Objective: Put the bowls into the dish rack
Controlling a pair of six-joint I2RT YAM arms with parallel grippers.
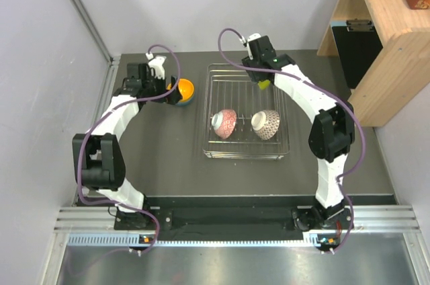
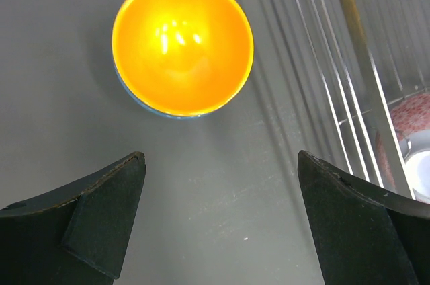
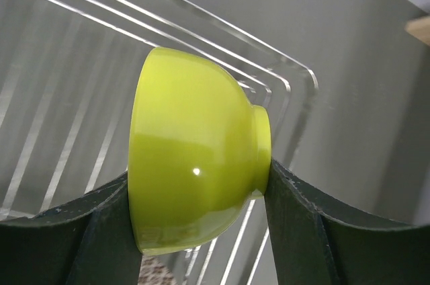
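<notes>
Between the right fingers [image 3: 336, 245], lime-yellow bowl [image 3: 191, 157] (sideways)

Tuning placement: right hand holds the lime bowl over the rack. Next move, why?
Probably lower the right hand and set the lime-yellow bowl on the dish rack's far wires: it hangs sideways above them; the red-patterned bowl and grey-patterned bowl take the near row.

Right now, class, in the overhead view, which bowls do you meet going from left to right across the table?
orange bowl → pinkish-red patterned bowl → brownish-grey patterned bowl. The lime bowl in the right gripper lines up with the last one, so it is left out.
</notes>
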